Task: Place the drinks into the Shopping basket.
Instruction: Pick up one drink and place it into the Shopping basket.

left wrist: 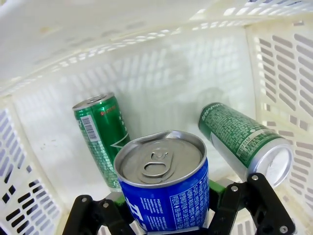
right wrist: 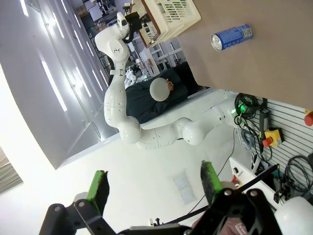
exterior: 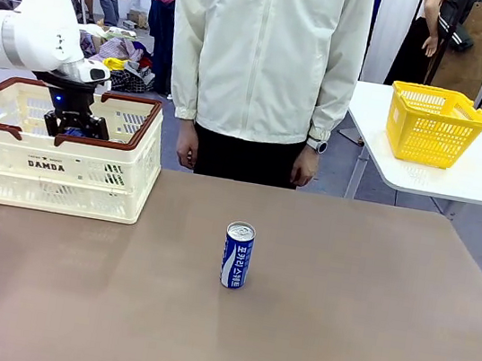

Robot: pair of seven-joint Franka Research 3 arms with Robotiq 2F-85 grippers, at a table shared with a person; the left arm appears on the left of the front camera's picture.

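My left gripper (exterior: pixel 75 124) is down inside the cream Shopping basket (exterior: pixel 7 166) at the table's far left. In the left wrist view the gripper (left wrist: pixel 166 213) is shut on a blue-and-white drink can (left wrist: pixel 164 193), upright with its silver top showing, above the basket floor (left wrist: pixel 166 93). A second blue drink can (exterior: pixel 237 254) stands upright in the middle of the table, also seen in the tilted right wrist view (right wrist: pixel 232 36). My right gripper (right wrist: pixel 155 188) is open, holding nothing, well away from the table and aimed at the room.
Two green cans lie in the basket, one on the left (left wrist: pixel 100 132) and one on the right (left wrist: pixel 242 139). A person (exterior: pixel 264 57) stands at the far edge, hands hanging down. A yellow basket (exterior: pixel 435 123) sits on a white side table at the right.
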